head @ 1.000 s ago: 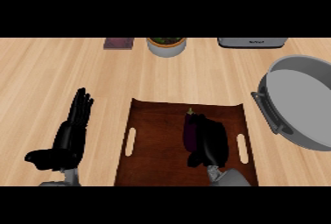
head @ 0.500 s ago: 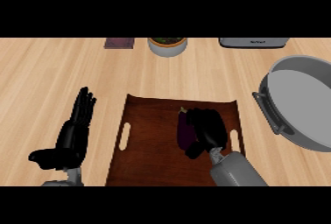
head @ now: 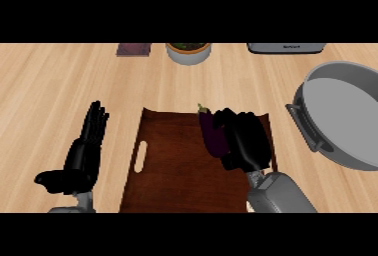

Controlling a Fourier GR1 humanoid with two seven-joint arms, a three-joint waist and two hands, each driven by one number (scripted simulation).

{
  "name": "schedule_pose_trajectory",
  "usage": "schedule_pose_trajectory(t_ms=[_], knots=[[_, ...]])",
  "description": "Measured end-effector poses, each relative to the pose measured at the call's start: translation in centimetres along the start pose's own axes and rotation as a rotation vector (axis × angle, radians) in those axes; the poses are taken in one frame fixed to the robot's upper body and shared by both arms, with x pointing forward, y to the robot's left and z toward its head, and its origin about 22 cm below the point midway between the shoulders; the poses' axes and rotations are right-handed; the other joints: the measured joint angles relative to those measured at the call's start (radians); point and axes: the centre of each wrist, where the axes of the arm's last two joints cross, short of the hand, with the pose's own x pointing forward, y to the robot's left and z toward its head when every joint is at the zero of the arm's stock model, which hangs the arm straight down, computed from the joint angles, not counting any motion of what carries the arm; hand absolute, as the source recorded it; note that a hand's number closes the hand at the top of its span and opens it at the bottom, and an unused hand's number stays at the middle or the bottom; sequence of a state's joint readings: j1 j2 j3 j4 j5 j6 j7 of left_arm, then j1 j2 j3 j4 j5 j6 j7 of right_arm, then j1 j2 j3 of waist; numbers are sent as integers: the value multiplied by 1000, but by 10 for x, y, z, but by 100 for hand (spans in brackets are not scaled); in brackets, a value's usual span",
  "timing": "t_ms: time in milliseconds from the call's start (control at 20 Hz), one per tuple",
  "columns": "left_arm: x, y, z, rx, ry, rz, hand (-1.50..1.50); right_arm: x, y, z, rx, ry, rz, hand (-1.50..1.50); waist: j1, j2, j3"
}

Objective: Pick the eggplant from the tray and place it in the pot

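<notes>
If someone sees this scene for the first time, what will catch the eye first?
The dark brown tray at the centre of the wooden counter draws the eye, with the purple eggplant held above it in the black right hand. The big grey pot at the right edge comes next. The left hand rests open, left of the tray.

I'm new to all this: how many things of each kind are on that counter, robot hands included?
Robot hand: 2, left robot hand and right robot hand
Eggplant: 1
Tray: 1
Grey pot: 1
Potted plant: 1
Flat dark item: 1
Grey appliance: 1
Total: 8
</notes>
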State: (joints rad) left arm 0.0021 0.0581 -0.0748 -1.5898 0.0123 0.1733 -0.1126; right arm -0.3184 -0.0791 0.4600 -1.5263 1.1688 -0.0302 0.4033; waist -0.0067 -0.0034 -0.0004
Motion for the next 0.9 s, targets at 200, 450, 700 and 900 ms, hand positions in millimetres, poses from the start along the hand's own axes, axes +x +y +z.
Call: schedule_pose_trajectory(t_ms=[200,450,700,900], knots=[[-6,2,-1,6,4,2,0,11,-29,14,-134,12,19,150,-3,-1,0],[-2,2,-3,5,2,5,0,8,-65,26,-233,112,66,150,-1,0,0],[7,6,0,1,-3,4,0,-14,-81,27,-302,211,85,150,5,1,0],[2,4,1,-3,-6,5,0,-45,-101,19,-331,286,93,150,5,3,0]])
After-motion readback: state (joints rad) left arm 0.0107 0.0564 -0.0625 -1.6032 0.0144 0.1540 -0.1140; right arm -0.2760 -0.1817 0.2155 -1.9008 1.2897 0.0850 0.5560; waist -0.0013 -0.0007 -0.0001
